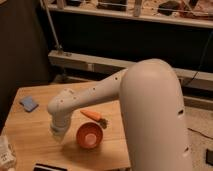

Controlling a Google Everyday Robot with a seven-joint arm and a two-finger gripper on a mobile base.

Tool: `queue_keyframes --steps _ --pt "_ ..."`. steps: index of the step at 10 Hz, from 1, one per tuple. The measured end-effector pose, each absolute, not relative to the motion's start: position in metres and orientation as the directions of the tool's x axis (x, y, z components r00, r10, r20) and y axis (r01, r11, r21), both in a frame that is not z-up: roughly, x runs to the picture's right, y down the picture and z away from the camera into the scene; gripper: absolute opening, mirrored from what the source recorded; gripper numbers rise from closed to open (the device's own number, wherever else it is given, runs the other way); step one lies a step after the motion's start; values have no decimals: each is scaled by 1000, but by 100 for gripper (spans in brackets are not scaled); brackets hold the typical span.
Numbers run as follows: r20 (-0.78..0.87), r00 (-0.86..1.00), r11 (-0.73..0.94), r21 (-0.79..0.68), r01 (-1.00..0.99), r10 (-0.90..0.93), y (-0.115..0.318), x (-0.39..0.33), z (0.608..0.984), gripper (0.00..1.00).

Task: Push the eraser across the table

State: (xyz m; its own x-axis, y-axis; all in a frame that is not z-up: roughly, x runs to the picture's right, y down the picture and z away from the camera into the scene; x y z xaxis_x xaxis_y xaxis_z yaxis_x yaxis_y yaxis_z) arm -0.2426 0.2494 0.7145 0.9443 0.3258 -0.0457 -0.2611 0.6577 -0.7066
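The eraser (50, 167) is mostly cut off by the lower edge of the camera view. Only a thin strip of its flat black top shows, long side running left to right, with a paler line along it. It lies at the near edge of the bench (30, 131), left of and nearer than the orange bowl (90, 136).

The big white arm (150, 110) fills the right half of the view and hides the bench's right side behind it. Its slimmer forearm reaches left and bends down to the pincer (57, 132). The pincer hangs over the wood just left of the bowl, behind the eraser and apart from it. It shows only as a pale tapering stub, so whether it is released or clenched cannot be told, and nothing can be seen in it.

A carrot (92, 115) lies just behind the bowl, its greenish end towards the arm. A small blue piece (29, 103) sits near the far left corner. At the lower left a white, crumpled-looking object (5, 154), perhaps a packet, is cropped by the edge.
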Motion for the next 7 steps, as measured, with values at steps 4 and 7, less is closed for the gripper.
queue_keyframes --steps 4,7 --pt "-39 973 775 -598 -205 227 277 -260 689 0" --pt "-84 973 791 -569 -223 214 299 -275 685 0"
